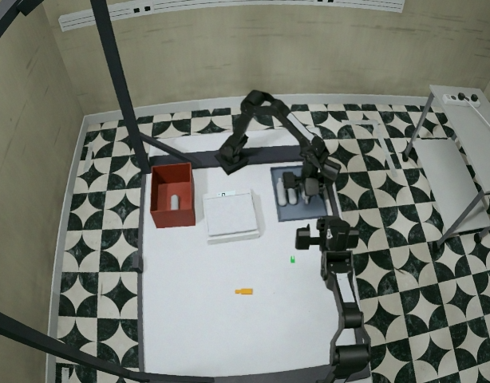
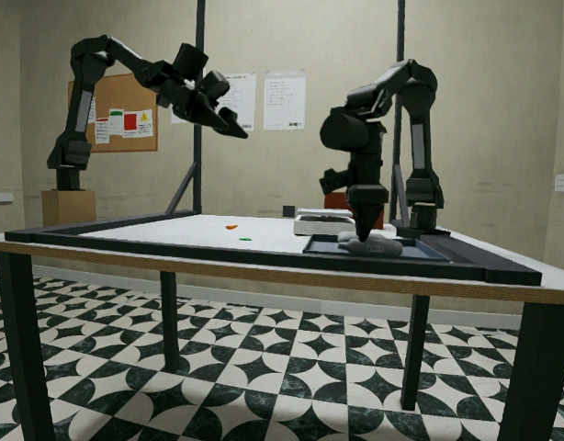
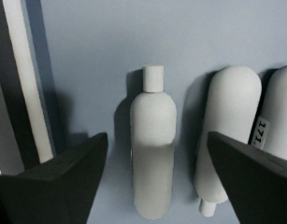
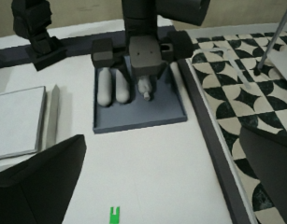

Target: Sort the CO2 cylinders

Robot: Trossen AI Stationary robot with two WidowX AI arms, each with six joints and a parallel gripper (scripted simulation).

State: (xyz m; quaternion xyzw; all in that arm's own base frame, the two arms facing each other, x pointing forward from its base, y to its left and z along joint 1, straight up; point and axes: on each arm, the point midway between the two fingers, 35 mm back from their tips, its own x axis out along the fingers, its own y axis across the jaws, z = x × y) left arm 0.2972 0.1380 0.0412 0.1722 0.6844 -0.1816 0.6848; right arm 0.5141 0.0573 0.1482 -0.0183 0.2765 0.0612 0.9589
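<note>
The left gripper (image 3: pixel 158 136) (image 2: pixel 363 237) is open low over the blue-grey tray (image 1: pixel 298 216) (image 4: pixel 140 119) (image 3: pixel 101 28). Between its spread fingers a grey cylinder (image 3: pixel 153 173) (image 4: pixel 144 86) lies flat on the tray floor, untouched. Beside it lie a second cylinder (image 3: pixel 231 112) (image 1: pixel 292 198) (image 4: pixel 121 89) and a third cylinder (image 3: pixel 280 112) (image 1: pixel 282 193) (image 4: pixel 105 89), whose label is partly visible, starting 171. Another cylinder (image 1: pixel 175 202) is inside the red scrap bin (image 1: pixel 175 220) (image 2: pixel 332 199). The white scale (image 1: pixel 231 214) (image 2: pixel 320 228) bears no cylinder; its display is unreadable. The right gripper (image 4: pixel 163 133) (image 2: pixel 234 130) is open and empty, high above the table.
A small green piece (image 1: pixel 292 259) (image 4: pixel 114 216) (image 2: pixel 244 239) and an orange piece (image 1: pixel 243 291) (image 2: pixel 231 226) lie on the white table. The scale stands between the bin and the tray. A dark frame edge (image 4: pixel 210 145) runs close beside the tray.
</note>
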